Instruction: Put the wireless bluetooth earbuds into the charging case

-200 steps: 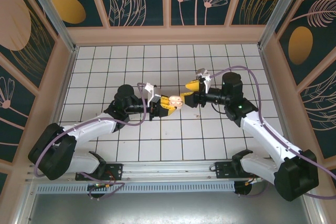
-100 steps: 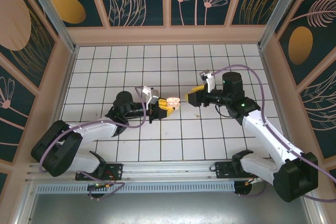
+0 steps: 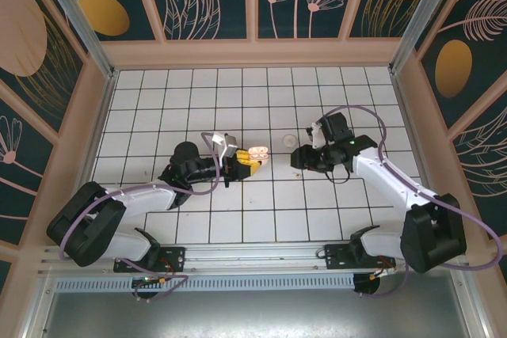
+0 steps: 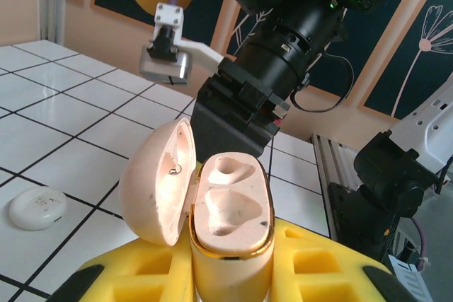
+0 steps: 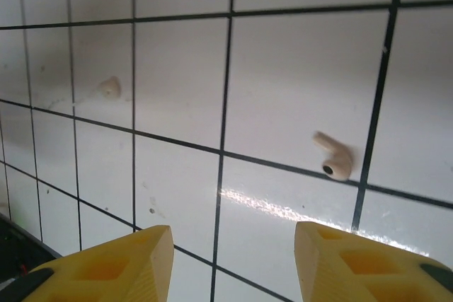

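My left gripper [image 4: 226, 268] is shut on the charging case [image 4: 230, 206], a pinkish-beige case with a gold rim. Its lid [image 4: 157, 182] is swung open to the left and both recesses are empty. From above, the case [image 3: 256, 152] is held over the middle tiles at the left gripper [image 3: 244, 164]. My right gripper [image 5: 232, 244] points down at the floor, open, with nothing between its yellow fingers. One beige earbud [image 5: 334, 156] lies on a tile just ahead of the right finger, apart from it. A small pale lump [image 5: 108, 88] lies farther left, too blurred to name.
A flat white round piece [image 3: 290, 141] lies on the tiles between the two grippers, also low and left of the case [image 4: 37, 207]. The right arm's black wrist [image 4: 248, 104] stands close behind the case. Peach walls ring the tiled floor [image 3: 158, 100].
The right gripper has drawn back from the case, turned down toward the tiles and narrowed its jaws. The left gripper has shifted slightly with the case.
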Controlling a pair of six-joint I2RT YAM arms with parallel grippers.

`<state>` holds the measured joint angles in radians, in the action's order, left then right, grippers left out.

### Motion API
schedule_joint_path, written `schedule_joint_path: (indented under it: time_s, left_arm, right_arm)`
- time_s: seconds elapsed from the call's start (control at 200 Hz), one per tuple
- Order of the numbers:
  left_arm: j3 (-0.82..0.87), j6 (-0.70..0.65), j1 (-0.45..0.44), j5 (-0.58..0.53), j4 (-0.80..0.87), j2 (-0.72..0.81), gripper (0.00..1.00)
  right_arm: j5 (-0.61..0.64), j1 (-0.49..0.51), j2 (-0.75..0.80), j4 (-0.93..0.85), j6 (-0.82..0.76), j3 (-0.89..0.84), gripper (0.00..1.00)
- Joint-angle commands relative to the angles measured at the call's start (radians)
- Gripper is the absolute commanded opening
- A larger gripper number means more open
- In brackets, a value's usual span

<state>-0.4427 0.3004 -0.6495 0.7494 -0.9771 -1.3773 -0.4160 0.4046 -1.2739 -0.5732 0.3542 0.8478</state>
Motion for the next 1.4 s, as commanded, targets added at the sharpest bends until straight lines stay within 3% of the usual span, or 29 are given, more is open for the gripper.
schedule_joint_path:
  time_s: [0.0,0.47,1.391]
  left_arm:
    - [0.011,0.015,-0.006,-0.011,-0.052,0.021,0.21]
    - [0.003,0.011,-0.004,-0.011,-0.031,0.023,0.21]
    - [-0.011,-0.035,-0.005,-0.035,0.062,0.067,0.22]
  right_arm:
    - [-0.001,0.005,-0.019,-0.024,0.103,-0.042,0.49]
    - [-0.031,0.009,-0.182,0.156,0.165,-0.122,0.48]
    - [0.025,-0.005,-0.383,0.253,0.122,0.040,0.45]
